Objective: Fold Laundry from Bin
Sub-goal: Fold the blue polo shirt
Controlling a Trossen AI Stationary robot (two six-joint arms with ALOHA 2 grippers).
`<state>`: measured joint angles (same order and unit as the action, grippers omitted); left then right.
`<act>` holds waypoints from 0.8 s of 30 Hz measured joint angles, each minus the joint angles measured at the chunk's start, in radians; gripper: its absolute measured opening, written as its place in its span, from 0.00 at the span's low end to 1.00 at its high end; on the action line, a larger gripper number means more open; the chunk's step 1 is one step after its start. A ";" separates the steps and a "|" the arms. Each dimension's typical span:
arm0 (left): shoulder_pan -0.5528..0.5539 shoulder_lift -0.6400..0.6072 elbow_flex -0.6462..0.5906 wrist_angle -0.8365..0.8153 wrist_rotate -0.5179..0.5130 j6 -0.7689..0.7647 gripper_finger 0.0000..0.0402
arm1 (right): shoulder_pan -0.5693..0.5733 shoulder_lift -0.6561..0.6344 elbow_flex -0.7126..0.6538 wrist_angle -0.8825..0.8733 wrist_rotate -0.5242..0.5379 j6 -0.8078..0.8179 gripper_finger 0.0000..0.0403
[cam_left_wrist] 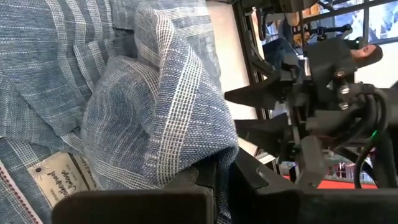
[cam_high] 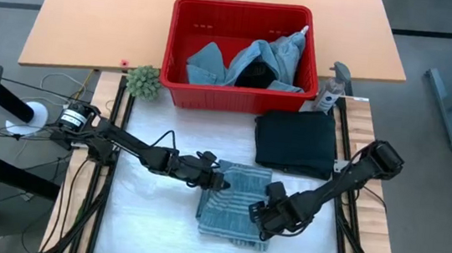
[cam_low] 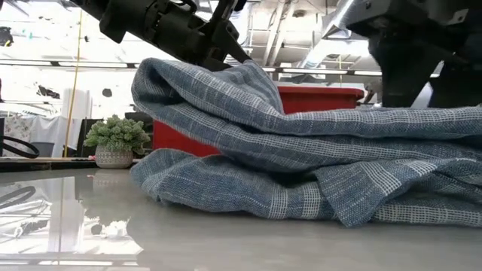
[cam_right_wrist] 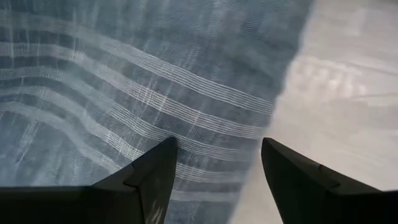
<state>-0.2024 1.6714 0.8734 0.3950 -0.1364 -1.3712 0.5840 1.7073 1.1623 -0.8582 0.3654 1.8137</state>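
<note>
Woven striped cloth lies rumpled, seemingly pinched by left gripper.

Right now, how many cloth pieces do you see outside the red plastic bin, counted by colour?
Blue-grey striped cloth, pinched by the left gripper: 1
Black folded garment: 1
Total: 2
</note>
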 joint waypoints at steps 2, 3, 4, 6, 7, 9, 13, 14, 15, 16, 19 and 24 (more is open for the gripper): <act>0.000 0.000 0.000 0.000 0.000 0.000 0.00 | -0.009 0.000 -0.022 0.050 -0.009 -0.006 0.65; 0.000 0.000 0.000 0.000 0.000 0.000 0.00 | -0.013 0.000 -0.034 0.055 -0.024 -0.001 0.65; 0.000 0.000 0.000 0.000 0.000 0.000 0.00 | -0.016 0.000 -0.045 0.055 -0.043 0.010 0.65; 0.000 0.000 0.000 0.000 0.000 0.001 0.00 | -0.024 0.000 -0.063 0.052 -0.072 0.026 0.65; 0.000 0.000 0.000 0.000 -0.001 0.003 0.00 | -0.026 -0.001 -0.068 0.051 -0.083 0.026 0.65; 0.000 0.000 0.000 0.000 -0.001 0.004 0.00 | -0.031 -0.003 -0.071 0.052 -0.106 0.023 0.63; 0.000 0.000 0.000 0.000 -0.003 0.005 0.00 | -0.031 0.000 -0.071 0.072 -0.108 0.000 0.52; 0.000 0.000 0.000 0.000 -0.005 0.005 0.00 | -0.031 0.000 -0.071 0.079 -0.109 -0.014 0.48; 0.000 0.000 0.000 0.000 -0.006 0.005 0.00 | -0.031 0.001 -0.071 0.084 -0.109 -0.021 0.44; 0.000 0.000 0.000 -0.001 -0.006 0.006 0.00 | -0.032 0.001 -0.071 0.084 -0.109 -0.023 0.39; 0.000 0.000 0.000 -0.003 -0.006 0.006 0.00 | -0.032 0.001 -0.071 0.079 -0.109 -0.024 0.24; 0.000 0.000 0.000 -0.015 -0.006 0.009 0.00 | -0.038 0.001 -0.071 0.101 -0.109 -0.057 0.05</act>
<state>-0.2024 1.6714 0.8732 0.3800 -0.1425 -1.3619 0.5462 1.7084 1.0910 -0.7568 0.2565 1.7566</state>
